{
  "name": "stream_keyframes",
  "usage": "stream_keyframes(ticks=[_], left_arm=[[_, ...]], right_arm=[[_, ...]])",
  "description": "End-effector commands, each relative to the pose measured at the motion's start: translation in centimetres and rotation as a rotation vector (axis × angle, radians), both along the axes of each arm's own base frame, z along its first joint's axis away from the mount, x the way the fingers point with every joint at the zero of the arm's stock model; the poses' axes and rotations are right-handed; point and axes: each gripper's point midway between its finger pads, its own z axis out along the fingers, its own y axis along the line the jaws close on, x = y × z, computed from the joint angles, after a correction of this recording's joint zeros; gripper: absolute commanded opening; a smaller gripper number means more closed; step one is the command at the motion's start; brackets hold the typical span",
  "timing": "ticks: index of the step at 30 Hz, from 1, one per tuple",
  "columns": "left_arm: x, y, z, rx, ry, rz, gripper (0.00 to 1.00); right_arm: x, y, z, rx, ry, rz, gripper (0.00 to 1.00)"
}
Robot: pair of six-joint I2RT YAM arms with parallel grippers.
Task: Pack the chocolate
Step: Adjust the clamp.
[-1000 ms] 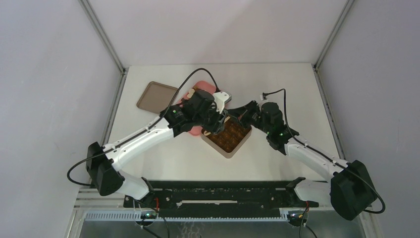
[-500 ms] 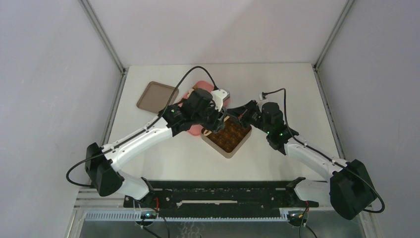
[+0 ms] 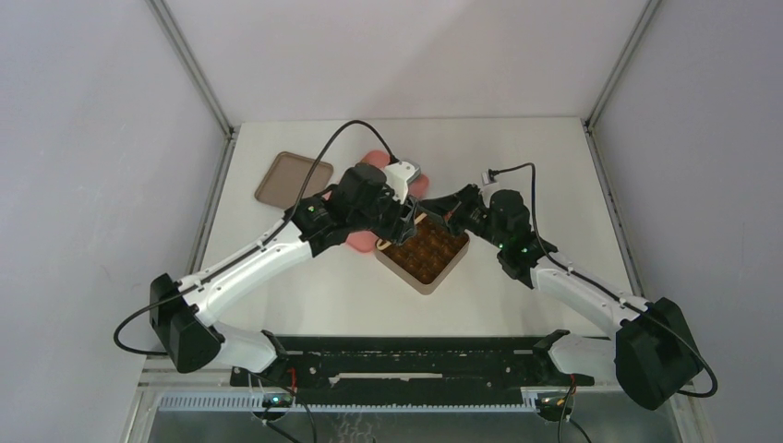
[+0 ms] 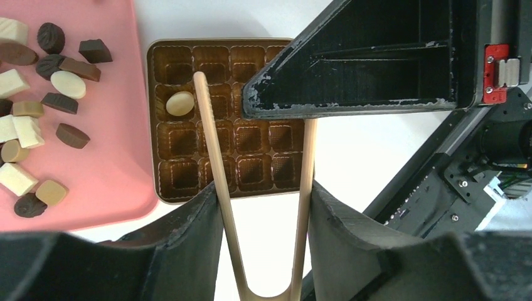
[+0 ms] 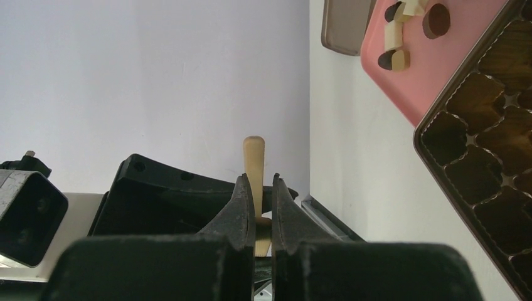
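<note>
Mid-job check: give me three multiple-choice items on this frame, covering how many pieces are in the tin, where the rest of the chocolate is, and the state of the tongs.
1. Pieces in the cells of the tin that show: A) none B) one C) five.
2. Most of the chocolate lies: A) on the pink tray B) in the tin C) on the brown lid.
3. The arms of the wooden tongs are: A) spread apart B) pinched on a candy C) loose on the table.

Answers: 1 B, a single cream-white oval; 2 A, mixed pieces crowd the tray; 3 A, the left gripper holds them with a clear gap.
</note>
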Motion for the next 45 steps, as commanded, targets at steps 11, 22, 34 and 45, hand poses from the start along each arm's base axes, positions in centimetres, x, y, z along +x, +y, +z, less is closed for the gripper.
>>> stream_keyframes(ticks=[11,22,34,45], left_arm=[[2.0,1.6,2.9,0.003,-0.199,0.128,0.58],[2.1,1.5,3.1,0.005,-0.221,0.132,0.52],[1.5,1.7,3.0,-0.021,-0.187,0.141,0.41],[2.3,4.1,0.4,0.039,-0.086,0.219,0.38]], right_arm=[[-0.5,0.2,-0.6,-0.003,0.038,0.005,0.00],[-0.7,0.3,-0.6,-0.003,0.041,0.008,0.00],[-0.6,-0.2,-0.2,-0.031,-0.006,-0.009,0.25],[-0.6,-4.4,0.0,-0.164,-0.081,-0.090,0.53]])
